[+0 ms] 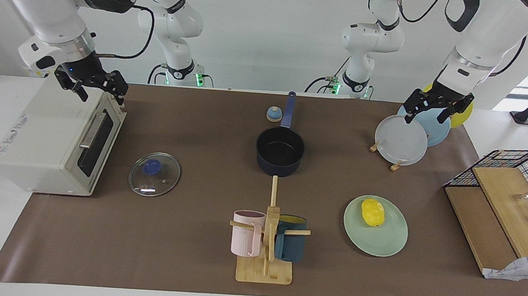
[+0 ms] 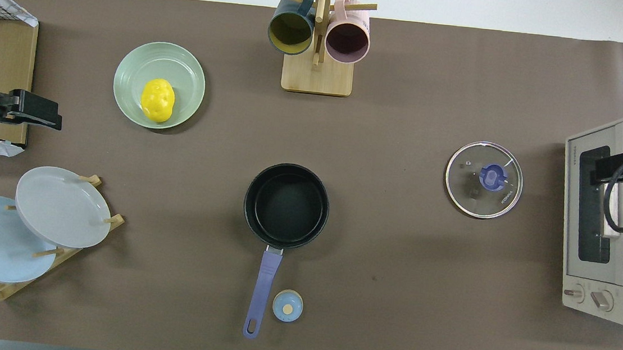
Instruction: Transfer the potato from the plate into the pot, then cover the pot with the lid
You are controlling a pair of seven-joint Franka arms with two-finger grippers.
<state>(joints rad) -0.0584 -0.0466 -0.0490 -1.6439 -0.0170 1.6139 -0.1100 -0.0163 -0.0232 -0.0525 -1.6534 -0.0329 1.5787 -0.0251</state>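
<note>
Right gripper [image 1: 92, 87]: raised over the toaster oven [image 1: 55, 142] at the right arm's end of the table, fingers spread wide, holding nothing; this arm waits.
Lid [image 1: 154, 174]: flat on the brown mat [image 1: 191, 254] just beside the oven's door, knob up, well apart from the pot and closest to the right arm.
Pot [image 1: 280, 150]: mid-table, upright and empty, its long handle pointing straight toward the robots; a small bell [image 1: 274, 114] sits just beside the handle.
Mug stand [image 1: 266, 241]: farther from the robots than the pot, carrying a pink and a dark mug, between the lid and the plate.
Plate [image 1: 380, 242]: toward the left arm's end, farther from the robots than the pot.
Potato [image 1: 372, 212]: on the plate, on its half nearer the robots, long axis running roughly toward and away from the robots.
Left gripper [image 1: 436, 109]: up near the plate rack [image 1: 401, 139], fingers wide apart, empty.
Key relation: the potato lies farther out from the robots than the left gripper, and the left arm is clearly the nearer one, so by my reading the pick falls to it, jaws best closing across the potato's short width.
Progress: nothing moved yet; potato out of the pot, lid off.
</note>
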